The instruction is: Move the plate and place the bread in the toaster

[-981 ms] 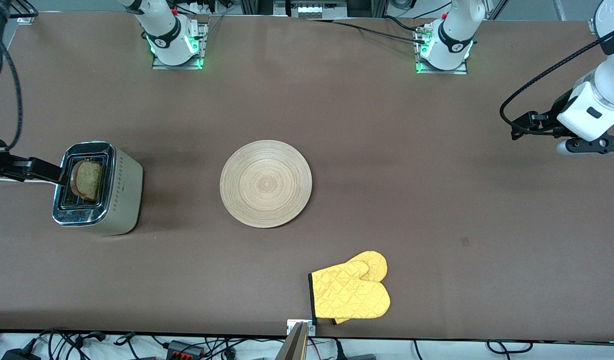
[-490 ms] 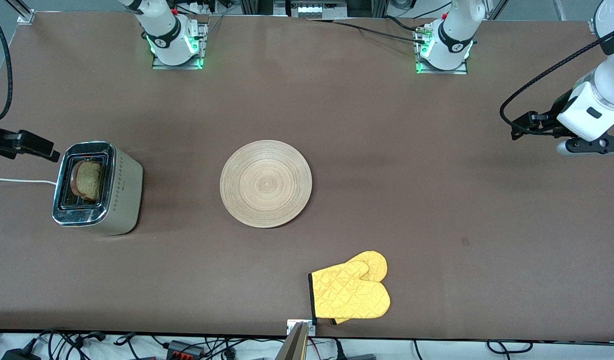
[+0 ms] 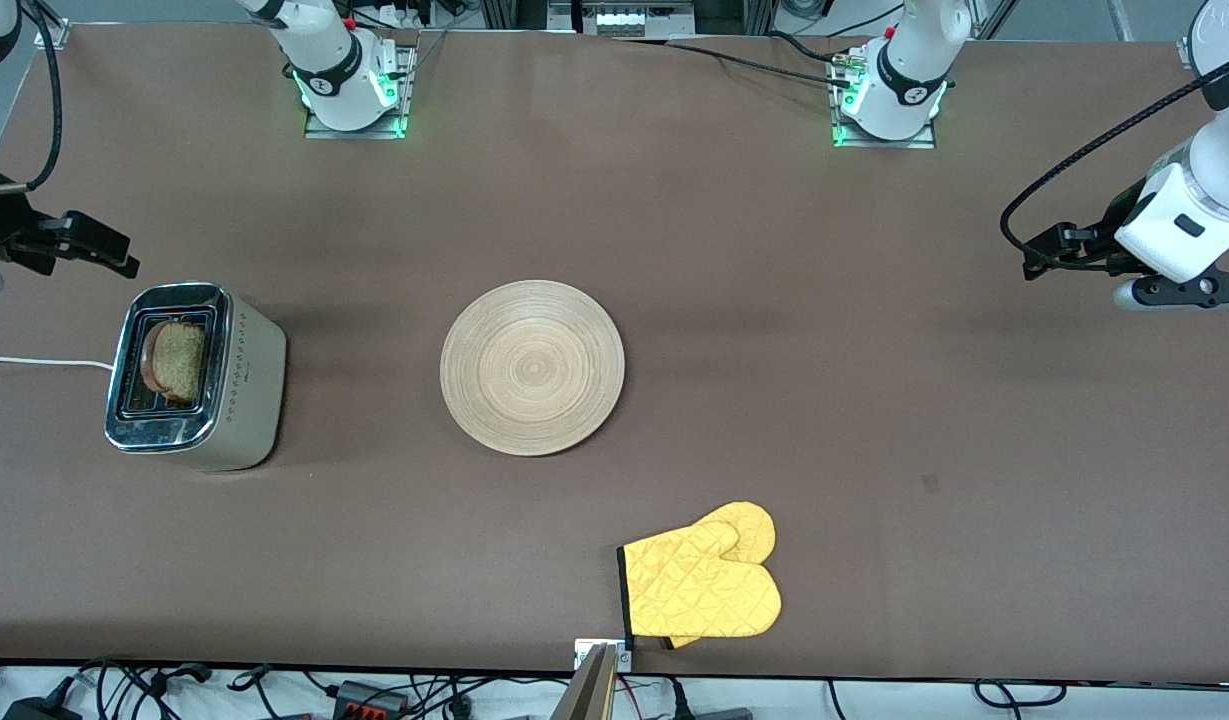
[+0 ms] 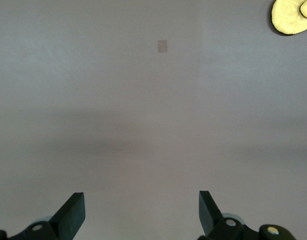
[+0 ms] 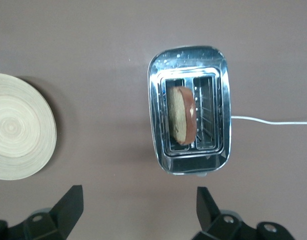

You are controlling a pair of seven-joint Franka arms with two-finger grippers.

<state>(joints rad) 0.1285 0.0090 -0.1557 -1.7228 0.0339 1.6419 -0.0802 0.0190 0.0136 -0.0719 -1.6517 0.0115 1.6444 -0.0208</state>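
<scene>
The bread (image 3: 179,360) stands in a slot of the toaster (image 3: 249,400), at the right arm's end of the table. The round wooden plate (image 3: 532,367) lies flat at the table's middle. My right gripper (image 3: 114,255) is open and empty, up in the air beside the toaster. Its wrist view shows the toaster (image 5: 189,60), the bread (image 5: 181,115) in one slot, the plate (image 5: 18,132) and the open gripper (image 5: 139,205). My left gripper (image 3: 1044,255) waits open and empty at the left arm's end, over bare table (image 4: 142,210).
A yellow quilted oven mitt (image 3: 704,585) lies near the table's front edge, nearer to the camera than the plate; it also shows in the left wrist view (image 4: 293,15). The toaster's white cord (image 3: 34,362) runs off toward the table's end.
My right gripper has drawn back from the toaster's top and moved toward the robots' side. The bread stays in the slot. The left arm has not moved.
</scene>
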